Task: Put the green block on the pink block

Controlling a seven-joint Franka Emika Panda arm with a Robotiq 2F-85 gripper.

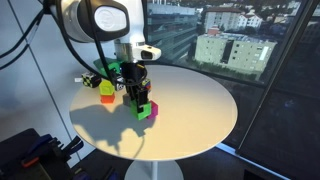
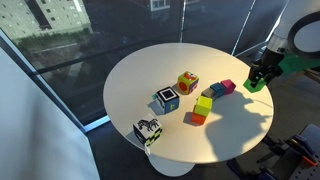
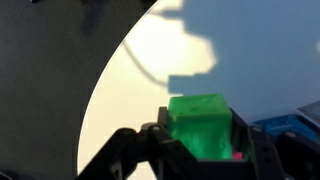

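My gripper (image 3: 200,140) is shut on the lime-green block (image 3: 200,122), which fills the gap between the black fingers. A sliver of the pink block (image 3: 238,156) shows at the green block's lower right. In both exterior views the gripper (image 1: 137,98) (image 2: 259,77) holds the green block (image 1: 142,113) (image 2: 255,87) low over the round white table. The pink block (image 1: 152,106) (image 2: 228,87) sits lower, on the table. The two blocks do not touch.
The table (image 1: 200,110) (image 2: 140,70) also holds an orange block topped by a yellow-green piece (image 2: 201,108) (image 1: 106,92), a dark block (image 2: 211,93), a multicoloured cube (image 2: 187,82), a blue-and-white cube (image 2: 166,99) and a black-and-white cube (image 2: 147,131). Glass walls stand behind.
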